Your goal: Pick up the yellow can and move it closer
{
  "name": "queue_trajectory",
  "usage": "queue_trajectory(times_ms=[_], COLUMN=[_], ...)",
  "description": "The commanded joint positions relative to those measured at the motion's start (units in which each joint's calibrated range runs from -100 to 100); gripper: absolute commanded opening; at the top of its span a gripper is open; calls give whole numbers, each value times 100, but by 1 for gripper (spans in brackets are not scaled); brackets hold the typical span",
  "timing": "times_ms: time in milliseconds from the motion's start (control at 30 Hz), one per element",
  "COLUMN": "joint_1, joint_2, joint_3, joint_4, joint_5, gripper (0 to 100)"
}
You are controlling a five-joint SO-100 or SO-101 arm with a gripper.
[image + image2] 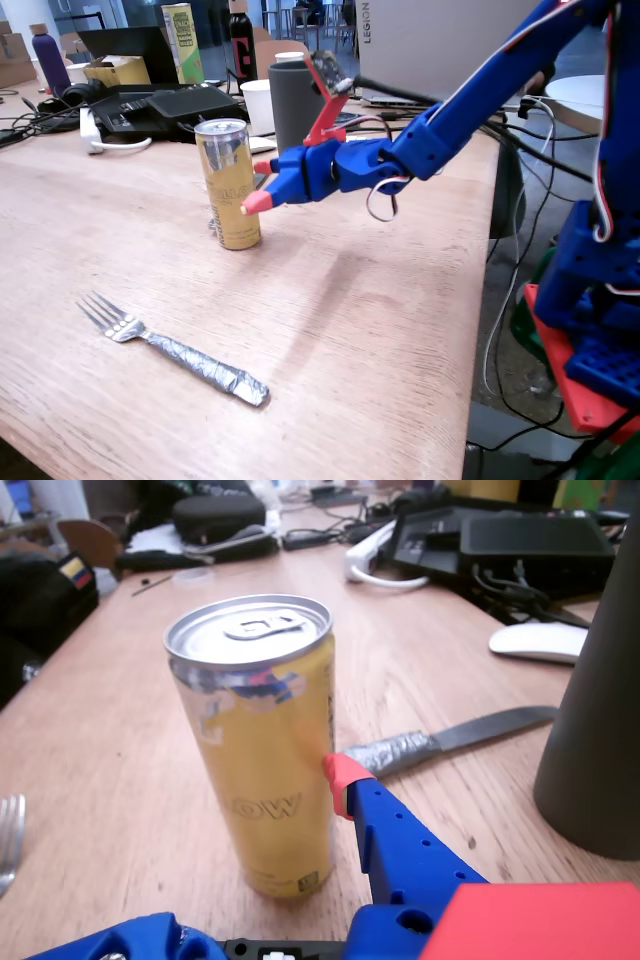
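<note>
The yellow can stands upright on the wooden table, a slim gold can with a silver top. In the fixed view my blue gripper with red fingertips reaches in from the right at mid-height of the can, open. In the wrist view the yellow can fills the centre. One red fingertip sits against its right side, while the other blue finger shows only at the bottom left edge, well apart from the can.
A fork with a foil-wrapped handle lies near the front. Behind the can stand a dark grey cup and a white cup; a foil-handled knife lies beyond. Black gear, a carton and cables crowd the back.
</note>
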Motion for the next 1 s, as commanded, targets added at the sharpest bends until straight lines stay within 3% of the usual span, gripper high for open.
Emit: queue_trajectory(times_ms=[0, 333, 833, 967], joint_1=[96, 722, 688, 654], joint_2=[328, 1426, 1443, 1443], joint_3=[-732, -2412, -2421, -2421], joint_4=[-2, 15, 15, 23], joint_5=[29, 29, -34, -39], gripper=[93, 93, 93, 82])
